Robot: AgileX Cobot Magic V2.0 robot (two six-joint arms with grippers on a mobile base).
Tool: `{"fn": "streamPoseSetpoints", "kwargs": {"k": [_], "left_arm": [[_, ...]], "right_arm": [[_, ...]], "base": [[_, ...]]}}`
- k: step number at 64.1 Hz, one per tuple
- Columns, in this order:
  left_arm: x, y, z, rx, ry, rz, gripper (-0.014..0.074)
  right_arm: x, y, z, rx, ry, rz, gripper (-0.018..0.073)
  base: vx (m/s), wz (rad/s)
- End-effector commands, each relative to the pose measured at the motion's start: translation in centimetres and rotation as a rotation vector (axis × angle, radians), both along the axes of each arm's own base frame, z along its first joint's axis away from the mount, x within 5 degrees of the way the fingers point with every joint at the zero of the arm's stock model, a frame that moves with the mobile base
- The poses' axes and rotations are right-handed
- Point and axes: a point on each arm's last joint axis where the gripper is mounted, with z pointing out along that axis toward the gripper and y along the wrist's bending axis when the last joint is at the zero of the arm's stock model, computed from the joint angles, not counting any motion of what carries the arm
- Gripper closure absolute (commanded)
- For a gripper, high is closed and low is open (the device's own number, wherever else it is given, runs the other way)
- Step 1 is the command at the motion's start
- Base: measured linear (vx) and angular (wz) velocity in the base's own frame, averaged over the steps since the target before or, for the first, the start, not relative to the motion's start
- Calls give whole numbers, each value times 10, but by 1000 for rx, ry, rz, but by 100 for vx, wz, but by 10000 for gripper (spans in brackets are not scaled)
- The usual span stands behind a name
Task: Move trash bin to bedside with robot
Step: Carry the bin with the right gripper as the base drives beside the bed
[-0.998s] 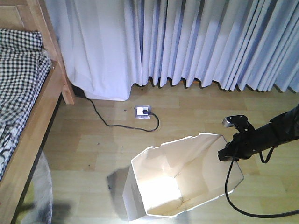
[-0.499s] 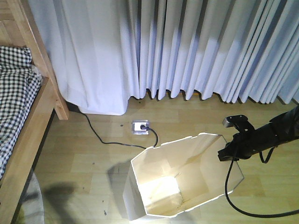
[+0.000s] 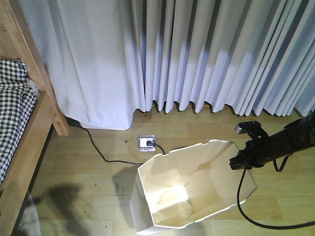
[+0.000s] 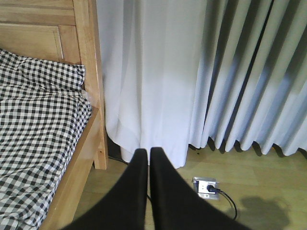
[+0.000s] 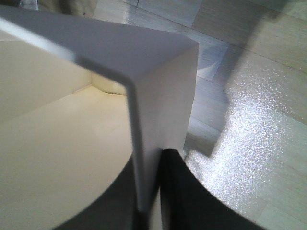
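While right fingers point(image 5: 173, 191) pinch the bin point(image 3: 194, 169) by its rim wall, one either side, the step in hand reads as: carrying.
Bin: low at the floor point(image 3: 83, 167), resting or lifted cannot be told; right of the bed point(image 3: 29, 142), well apart.
Left fingers point(image 4: 136, 182): pressed together, holding nothing.
Next move, judged: travel left toward the bed, pinch firm — the thin wall may slip.
Obstacles: socket point(image 3: 146, 142) and cable point(image 3: 101, 153) near the path.
Behind: curtain point(image 3: 197, 59).
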Motion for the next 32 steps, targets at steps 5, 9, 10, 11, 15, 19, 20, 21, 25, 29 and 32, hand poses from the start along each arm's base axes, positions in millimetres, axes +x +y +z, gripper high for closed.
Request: {"fn": "streamPoseSetpoints", "kwargs": {"k": [5,9,10,11,15,19,20,21,25,29,32], "left_arm": [[1,0,5,4,-77,-4,603],[1,0,5,4,-77,-4,603],[1,0,5,4,-77,-4,603],[1,0,5,4,-77,-4,603],[1,0,5,4,-77,-4,603],[1,0,5,4,-77,-4,603],[1,0,5,4,-77,-4,603],[1,0,5,4,-77,-4,603],[1,0,5,4,-77,-4,603],[1,0,5,4,-77,-4,603],[1,0,5,4,-77,-4,603]], "right_arm": [[8,11,35,180,-27,-20,564],[8,11,35,180,-27,-20,564],[8,11,35,180,-27,-20,564],[8,11,35,180,-27,-20,564],[8,11,35,180,-27,-20,564],[8,11,35,180,-27,-20,564],[8,11,35,180,-27,-20,564],[8,11,35,180,-27,-20,564],[8,11,35,183,-27,-22,564],[9,11,35,181,-28,-26,564],[9,11,34,179,-29,-29,564]], "base": [[5,1],[3,0],[2,0],[2,0],[1,0],[0,0],[0,0],[0,0],[0,0],[0,0],[0,0]]}}
